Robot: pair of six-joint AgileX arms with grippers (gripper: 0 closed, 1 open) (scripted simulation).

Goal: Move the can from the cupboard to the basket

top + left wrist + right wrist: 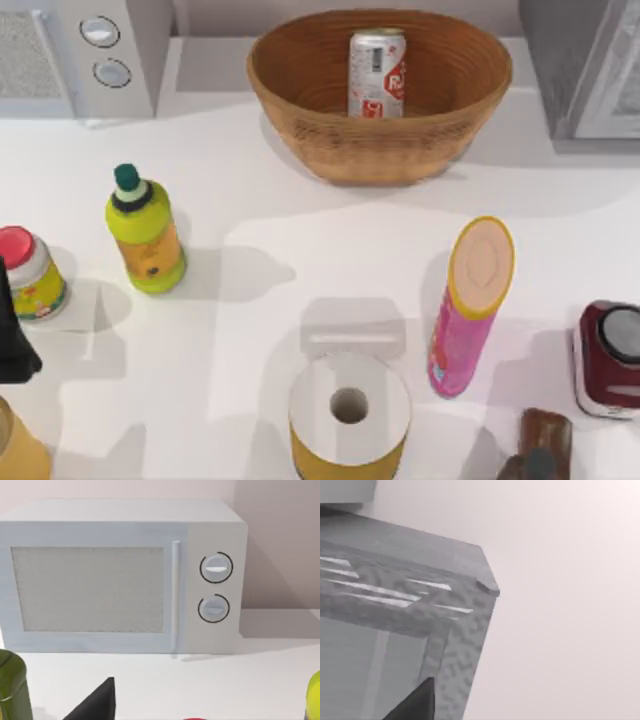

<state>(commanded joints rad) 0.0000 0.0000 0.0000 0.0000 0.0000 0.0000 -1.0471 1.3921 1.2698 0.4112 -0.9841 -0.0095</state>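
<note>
Landmark: the basket (380, 100), a wide brown wicker bowl, sat at the far middle of the white table (300, 230).
Paper roll: a white roll with a yellow band (350, 412) stood at the near edge, straight in front of the basket and well apart from it.
Pink tube: a tall pink tube with a yellow rim (470, 305) stood near and to the right of the basket's front, just right of the roll.
Dark red jar: a dark red container (608, 358) sat at the right edge, farther right than the basket.
Green bottle: a yellow-green bottle with a dark green cap (145, 232) stood to the left of the basket and nearer.
Red-lidded jar: a small jar (30, 272) stood farther left, by the left edge.
Left arm: a dark part (15, 340) showed at the left edge, well apart from the basket; I cannot tell how its fingers stood.
Can: the can (377, 73) stood upright inside the basket, toward its back wall, with nothing gripping it.
Microwave: the light grey microwave (125, 575) with two round knobs sat left of the basket.
Cupboard: the cupboard (585, 65) stood right of the basket at the far right corner.
Right gripper: a dark tip (417, 702) showed close to the cupboard's corner; I cannot tell whether its fingers were parted or closed.
</note>
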